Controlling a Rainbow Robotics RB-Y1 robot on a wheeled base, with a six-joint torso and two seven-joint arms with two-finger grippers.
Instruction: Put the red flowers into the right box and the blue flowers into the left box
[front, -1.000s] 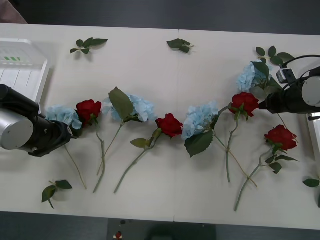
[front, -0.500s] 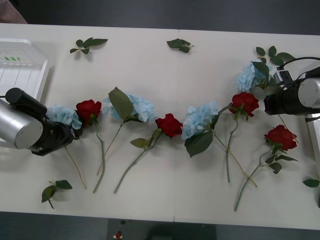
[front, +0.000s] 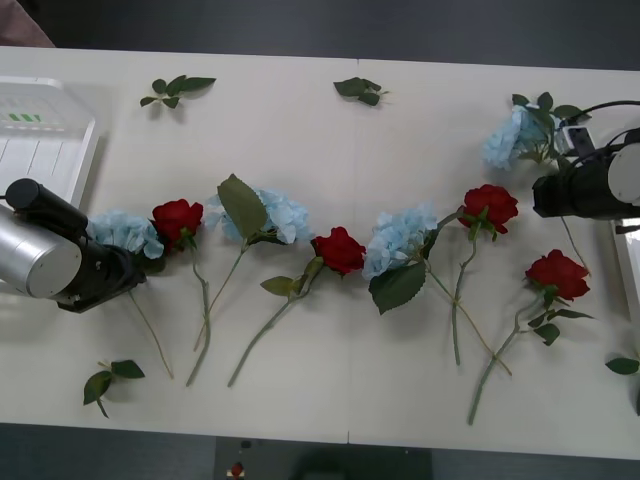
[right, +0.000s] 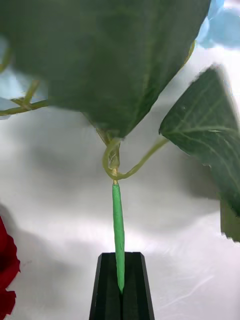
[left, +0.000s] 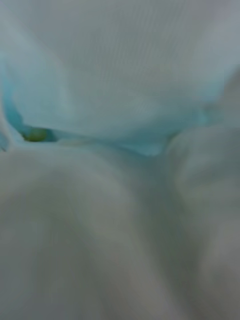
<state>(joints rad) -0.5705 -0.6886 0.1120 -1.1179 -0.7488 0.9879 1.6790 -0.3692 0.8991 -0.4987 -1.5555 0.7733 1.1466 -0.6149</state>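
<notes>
Front view: I see the table (front: 300, 140), with the left box (front: 40, 140) at its left end. My left gripper (front: 128, 268) is buried in a blue hydrangea (front: 122, 230) beside that box; grip unclear. My right gripper (right: 120, 287) pinches another blue hydrangea's stem (right: 117, 225) tight.

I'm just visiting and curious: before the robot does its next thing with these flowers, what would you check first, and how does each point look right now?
1. Right pincer shut on a stem: ok, its black fingers pinch the green stem.
2. That stem belongs to a blue flower: ok, blue petals and big leaves sit above it.
3. Left pincer grip at the leftmost blue flower: cannot tell, pale-blue petals crowd its wrist camera.
4. Left box free to receive: ok, no flowers lie in its visible part.
5. Right box free to receive: cannot tell, just an edge is visible.
</notes>
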